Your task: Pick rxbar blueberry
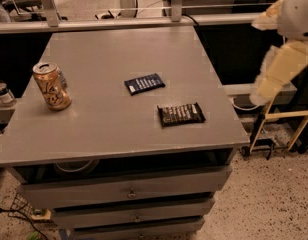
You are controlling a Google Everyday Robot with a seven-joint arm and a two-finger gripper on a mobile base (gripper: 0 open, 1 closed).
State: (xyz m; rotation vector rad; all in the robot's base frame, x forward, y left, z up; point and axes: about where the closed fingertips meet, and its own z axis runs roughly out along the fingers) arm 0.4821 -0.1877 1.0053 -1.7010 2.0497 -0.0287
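Observation:
The rxbar blueberry [144, 83] is a small flat navy-blue wrapper with rows of white text. It lies flat near the middle of the grey table top [109, 134]. My arm with its cream-coloured gripper [266, 86] hangs in the air off the table's right edge. It is well to the right of the bar, above the floor, and holds nothing that I can see.
A slightly longer black-brown bar wrapper [181, 114] lies just front-right of the blue bar. A gold drink can [52, 85] stands upright at the table's left. Drawers [129, 189] sit under the top. A yellow-framed stand [286, 116] is on the right, small bottles [1, 91] on the left.

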